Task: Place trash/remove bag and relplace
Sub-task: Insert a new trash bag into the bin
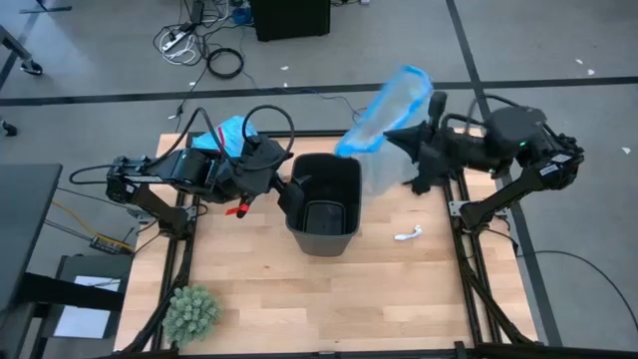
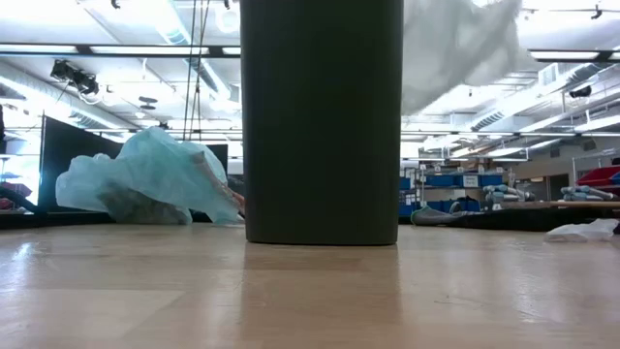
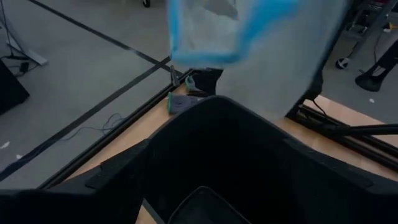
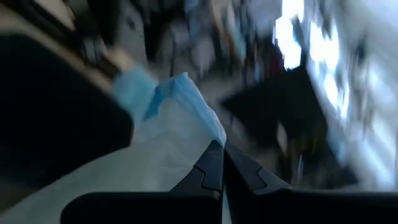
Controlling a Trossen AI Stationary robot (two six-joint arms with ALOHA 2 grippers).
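On the far left of the counter [image 1: 329,299], near its front edge, sits a green spiky plant ball [image 1: 191,311]. Behind it at the back left corner lies the bright sky-blue bag [image 1: 231,134], crumpled and partly covered by the left arm; in the low view it shows as a heap [image 2: 145,184] left of the bin. The left hand [image 1: 289,189] reaches level across to the dark bin [image 1: 324,204] and meets its left rim; its fingers are hard to make out against the black plastic, but the hand is open. A small red part [image 1: 237,208] shows under that arm. The bin stands upright mid-counter, its inside dark. Right of it, a paler clear bag with a blue rim [image 1: 389,115] hangs in the air above the bin's back right corner, pinched in the right hand [image 4: 222,163], whose fingers are closed on the plastic. A small white scrap [image 1: 408,235] lies on the wood right of the bin. No writing is legible.
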